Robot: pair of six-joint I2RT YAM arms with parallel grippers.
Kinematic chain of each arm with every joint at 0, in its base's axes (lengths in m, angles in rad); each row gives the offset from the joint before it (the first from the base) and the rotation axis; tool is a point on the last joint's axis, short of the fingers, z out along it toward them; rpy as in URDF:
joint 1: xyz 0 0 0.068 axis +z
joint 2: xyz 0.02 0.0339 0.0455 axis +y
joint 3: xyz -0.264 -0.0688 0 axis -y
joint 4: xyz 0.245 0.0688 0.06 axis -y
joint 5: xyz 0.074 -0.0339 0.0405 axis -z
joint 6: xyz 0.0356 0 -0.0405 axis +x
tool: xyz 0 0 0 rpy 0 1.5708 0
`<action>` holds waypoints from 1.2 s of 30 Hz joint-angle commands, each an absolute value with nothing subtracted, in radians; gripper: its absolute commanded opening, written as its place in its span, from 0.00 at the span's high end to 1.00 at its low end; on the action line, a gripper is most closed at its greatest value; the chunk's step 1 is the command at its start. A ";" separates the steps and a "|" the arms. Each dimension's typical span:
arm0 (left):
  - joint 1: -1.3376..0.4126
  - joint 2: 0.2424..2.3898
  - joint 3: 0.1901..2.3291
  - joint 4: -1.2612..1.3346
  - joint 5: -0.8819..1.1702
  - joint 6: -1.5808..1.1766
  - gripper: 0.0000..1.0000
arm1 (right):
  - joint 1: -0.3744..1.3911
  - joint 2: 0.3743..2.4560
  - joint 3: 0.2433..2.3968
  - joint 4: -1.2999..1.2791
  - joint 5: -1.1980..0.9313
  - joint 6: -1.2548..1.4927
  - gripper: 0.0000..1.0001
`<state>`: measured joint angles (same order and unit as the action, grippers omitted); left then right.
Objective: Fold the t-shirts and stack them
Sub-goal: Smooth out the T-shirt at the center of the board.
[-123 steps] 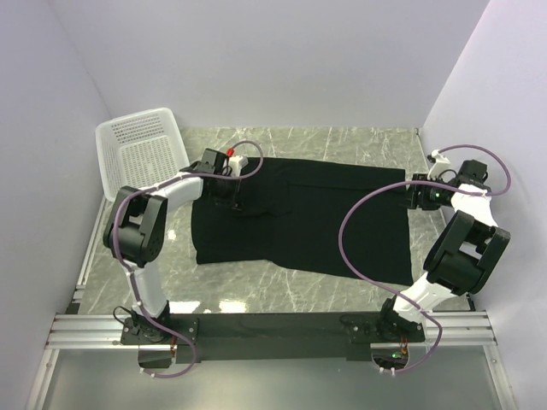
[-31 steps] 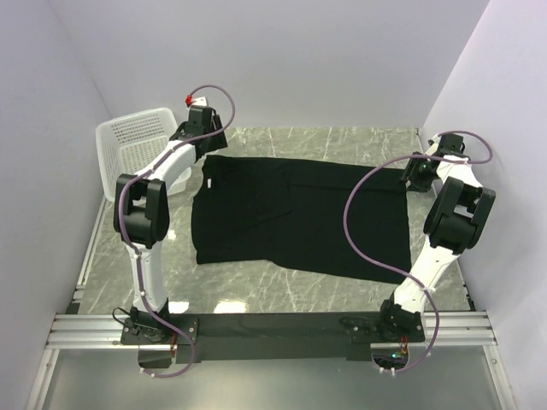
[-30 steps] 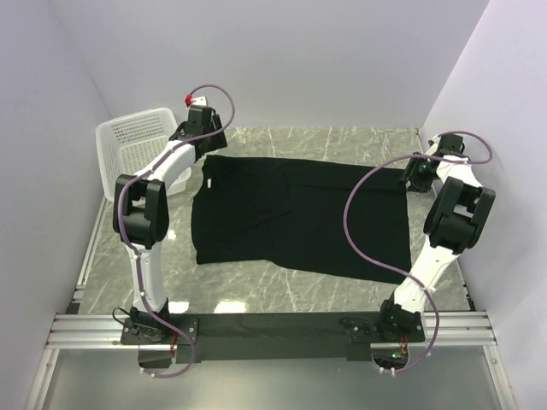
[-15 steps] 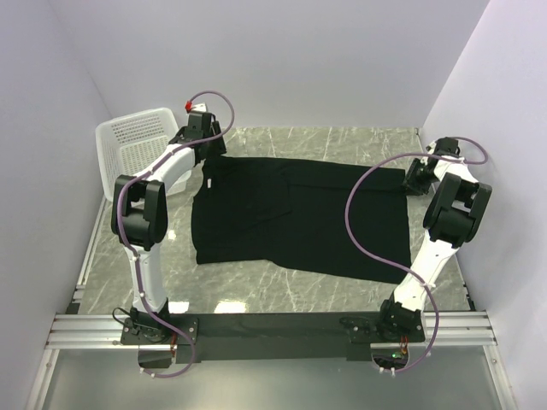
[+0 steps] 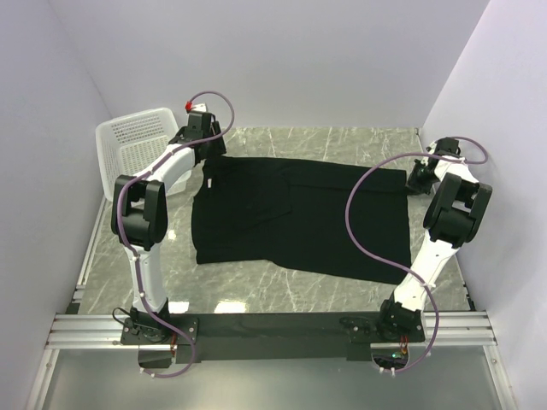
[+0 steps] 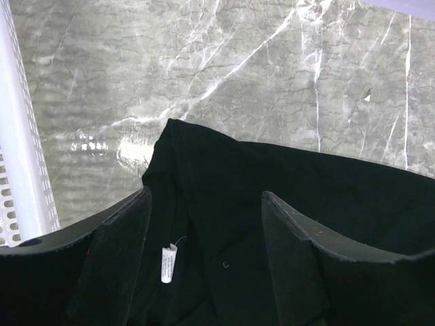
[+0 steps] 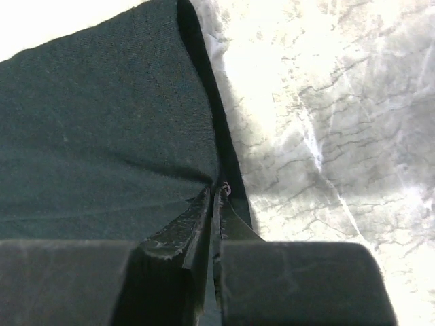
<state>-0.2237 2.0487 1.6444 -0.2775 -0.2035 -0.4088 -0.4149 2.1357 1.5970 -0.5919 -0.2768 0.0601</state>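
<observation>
A black t-shirt (image 5: 299, 218) lies spread flat on the marble table, folded partly over itself. My left gripper (image 5: 208, 155) hovers over its far left corner; in the left wrist view the gripper (image 6: 205, 197) is open, its fingers straddling the collar area and a white label (image 6: 166, 263). My right gripper (image 5: 414, 178) is at the shirt's far right corner. The right wrist view shows this gripper (image 7: 216, 193) shut on the edge of the t-shirt (image 7: 102, 122), with fabric pinched between the tips.
A white plastic basket (image 5: 137, 141) stands at the far left, its wall (image 6: 20, 170) close beside my left gripper. Bare marble table (image 5: 282, 295) shows in front of the shirt. Purple walls enclose the back and both sides.
My right gripper has shut onto the shirt's far right edge. The left gripper rose toward the collar corner and opened.
</observation>
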 commanded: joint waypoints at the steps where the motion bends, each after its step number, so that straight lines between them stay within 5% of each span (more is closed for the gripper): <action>1: -0.222 2.039 1.680 -0.282 -0.199 -0.397 0.29 | -0.428 2.075 1.605 -0.600 -0.235 0.023 0.91; 5: -0.222 2.054 1.695 -0.296 -0.196 -0.388 0.29 | -0.428 2.066 1.597 -0.603 -0.242 0.009 0.60; 9: -0.222 2.089 1.741 -0.308 -0.195 -0.376 0.29 | -0.428 2.013 1.568 -0.563 -0.256 -0.017 0.46; 36: -0.222 2.394 2.085 -0.541 -0.290 -0.463 0.42 | -0.426 1.976 1.505 -0.491 -0.310 -0.023 0.45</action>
